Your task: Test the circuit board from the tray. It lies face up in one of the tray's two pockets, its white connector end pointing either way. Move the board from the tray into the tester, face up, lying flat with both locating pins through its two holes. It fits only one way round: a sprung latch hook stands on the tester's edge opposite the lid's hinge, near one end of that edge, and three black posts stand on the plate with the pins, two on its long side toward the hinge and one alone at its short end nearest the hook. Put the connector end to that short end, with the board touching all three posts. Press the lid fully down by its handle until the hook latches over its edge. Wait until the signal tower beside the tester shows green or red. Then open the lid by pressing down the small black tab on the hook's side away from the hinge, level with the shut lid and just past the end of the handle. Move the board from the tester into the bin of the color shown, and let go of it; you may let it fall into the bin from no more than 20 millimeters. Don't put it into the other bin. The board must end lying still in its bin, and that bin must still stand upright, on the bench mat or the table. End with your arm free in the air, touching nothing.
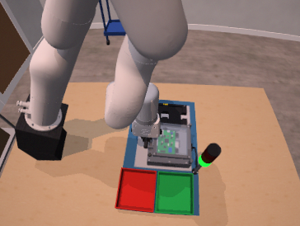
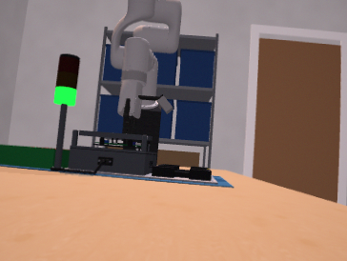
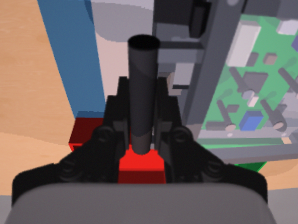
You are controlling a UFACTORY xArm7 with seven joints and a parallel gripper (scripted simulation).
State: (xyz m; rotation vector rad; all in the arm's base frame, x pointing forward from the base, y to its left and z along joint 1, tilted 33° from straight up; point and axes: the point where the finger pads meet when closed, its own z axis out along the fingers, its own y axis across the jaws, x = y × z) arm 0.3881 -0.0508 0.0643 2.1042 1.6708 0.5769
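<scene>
the signal tower (image 1: 208, 156) stands just beside the tester (image 1: 171, 158), blocking that side, while the red bin (image 1: 137, 190) and green bin (image 1: 175, 192) lie open from above.
</scene>
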